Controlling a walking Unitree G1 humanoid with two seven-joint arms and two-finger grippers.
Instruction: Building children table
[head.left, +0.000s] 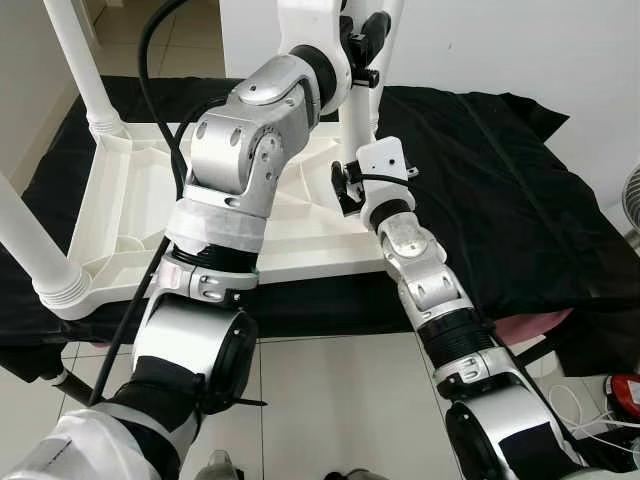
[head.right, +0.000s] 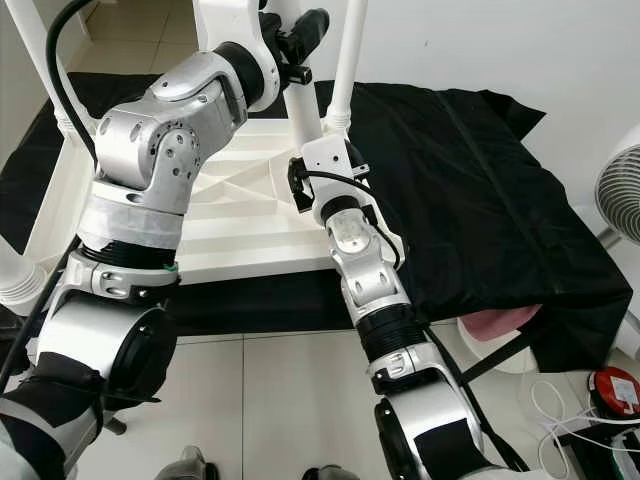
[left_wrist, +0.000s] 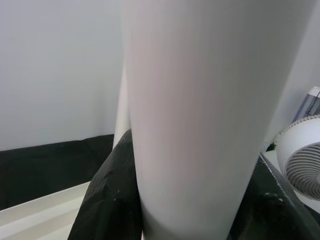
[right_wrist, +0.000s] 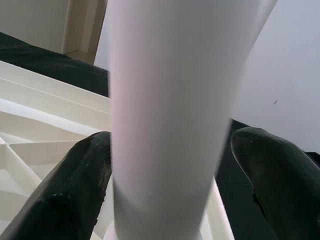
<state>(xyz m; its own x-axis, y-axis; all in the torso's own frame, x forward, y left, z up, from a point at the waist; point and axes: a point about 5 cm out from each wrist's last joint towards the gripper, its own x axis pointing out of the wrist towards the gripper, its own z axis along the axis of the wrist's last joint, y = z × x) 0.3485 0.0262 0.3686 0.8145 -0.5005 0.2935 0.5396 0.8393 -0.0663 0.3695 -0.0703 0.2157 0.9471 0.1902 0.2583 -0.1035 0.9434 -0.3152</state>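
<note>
A white plastic table top (head.left: 300, 250) lies upside down on a black cloth (head.left: 500, 190). A white table leg (head.left: 356, 115) stands upright at its near right corner. My left gripper (head.left: 360, 40) is shut on this leg high up; in the left wrist view the leg (left_wrist: 195, 125) sits between black fingers (left_wrist: 107, 200) that press its sides. My right gripper (head.left: 347, 188) is open around the same leg just above the socket; in the right wrist view the leg (right_wrist: 165, 125) is flanked by both fingers (right_wrist: 65, 195).
Other white legs stand in the far left corner (head.left: 85, 70), the near left corner (head.left: 35, 250) and the far right corner (head.right: 345, 60). A white fan (head.right: 620, 190) stands to the right. A red object (head.right: 612, 388) and cables lie on the tiled floor.
</note>
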